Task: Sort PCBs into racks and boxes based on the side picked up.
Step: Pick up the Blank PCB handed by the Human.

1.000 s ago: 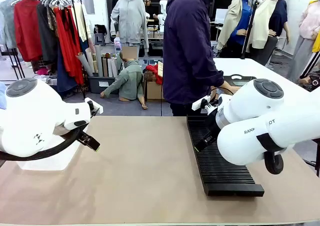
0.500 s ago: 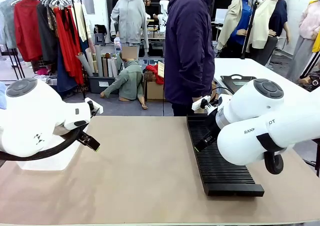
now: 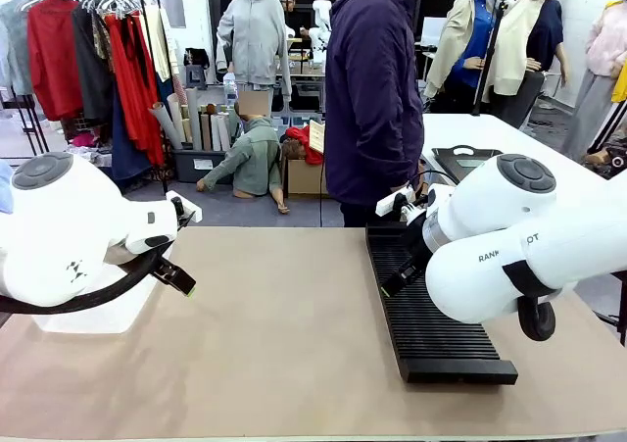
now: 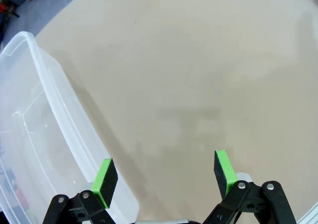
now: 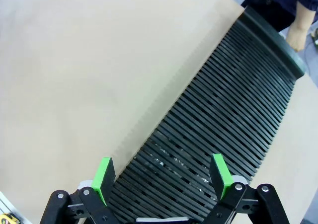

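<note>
The long black ribbed rack [image 3: 431,305] lies on the right half of the tan table, running from the far edge toward me; its slots [image 5: 218,110] hold nothing. My right gripper [image 5: 162,177] hovers open over the rack's left edge, with nothing between its green pads [image 5: 104,177]. A clear plastic tub [image 4: 35,129] stands at the table's left, under my left arm [image 3: 69,231]. Beside the tub's rim my left gripper [image 4: 164,172] hangs open and bare above the table. No PCBs are in view.
A person in a dark hooded top [image 3: 372,89] stands at the far edge by the rack's end, one hand [image 5: 298,35] just past it. A white table [image 3: 509,133] behind carries a shallow black tray [image 3: 465,156]. Bare tan table [image 3: 284,315] spans the middle.
The person has drawn an arm back from the black tray behind. Both arms hold still.
</note>
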`<state>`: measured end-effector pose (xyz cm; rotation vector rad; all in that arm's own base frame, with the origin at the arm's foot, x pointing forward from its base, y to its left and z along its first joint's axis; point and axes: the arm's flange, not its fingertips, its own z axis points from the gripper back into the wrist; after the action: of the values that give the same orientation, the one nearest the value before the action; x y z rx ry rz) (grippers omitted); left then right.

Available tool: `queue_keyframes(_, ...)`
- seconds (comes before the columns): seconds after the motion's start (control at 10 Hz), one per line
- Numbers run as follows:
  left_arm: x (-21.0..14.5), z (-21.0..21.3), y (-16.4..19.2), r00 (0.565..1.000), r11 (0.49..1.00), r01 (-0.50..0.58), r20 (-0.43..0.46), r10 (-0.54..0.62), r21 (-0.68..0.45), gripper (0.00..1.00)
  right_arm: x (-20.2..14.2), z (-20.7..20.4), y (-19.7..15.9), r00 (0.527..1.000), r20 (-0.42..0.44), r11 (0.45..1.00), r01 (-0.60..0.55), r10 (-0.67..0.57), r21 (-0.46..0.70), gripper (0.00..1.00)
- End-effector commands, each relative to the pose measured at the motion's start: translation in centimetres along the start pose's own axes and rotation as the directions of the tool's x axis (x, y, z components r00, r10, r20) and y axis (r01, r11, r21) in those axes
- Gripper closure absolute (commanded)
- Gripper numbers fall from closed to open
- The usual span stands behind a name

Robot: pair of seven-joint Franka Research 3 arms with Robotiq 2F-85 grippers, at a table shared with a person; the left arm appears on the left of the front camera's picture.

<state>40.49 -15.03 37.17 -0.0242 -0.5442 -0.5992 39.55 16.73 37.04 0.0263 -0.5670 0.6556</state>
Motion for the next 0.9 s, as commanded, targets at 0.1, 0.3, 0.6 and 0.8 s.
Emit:
queue_keyframes(0.1,3.0,2.6,0.8,0.999,0.999,-0.030,-0.015,0.029,-0.014,0.00,1.3,2.1,-2.0,0.999,-0.002,0.997,0.053,-0.053,0.052,0.00)
queue_keyframes(0.3,5.6,4.7,1.8,0.997,0.996,-0.072,-0.039,0.071,-0.045,0.00,3.4,5.5,-4.3,0.993,0.002,0.991,0.115,-0.115,0.062,0.00)
queue_keyframes(0.6,8.4,6.9,4.4,0.981,0.975,-0.154,-0.142,0.131,-0.159,0.00,5.9,10.0,-8.3,0.966,-0.061,0.958,0.258,-0.252,0.128,0.00)
queue_keyframes(0.8,8.8,8.4,6.6,0.971,0.915,-0.239,-0.107,0.215,-0.325,0.00,6.0,12.7,-11.0,0.957,-0.030,0.910,0.284,-0.289,0.303,0.00)
